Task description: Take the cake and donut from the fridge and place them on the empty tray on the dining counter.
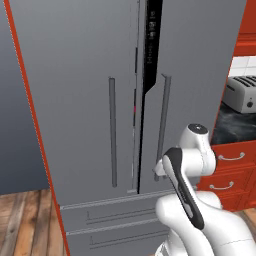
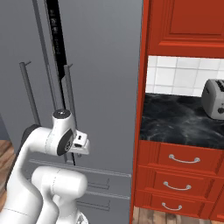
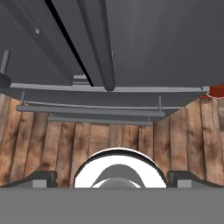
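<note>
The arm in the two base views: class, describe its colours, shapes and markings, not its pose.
The arm is glossy white, built of rounded, bulbous segments. A dark grey band runs along one link, and dark discs cap the joints. The gripper is a small, white, boxy block with dark detailing.

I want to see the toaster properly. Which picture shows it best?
The right base view: the toaster stands big on the black marble counter, its side cut off. The left base view shows it smaller, behind the fridge.
</note>
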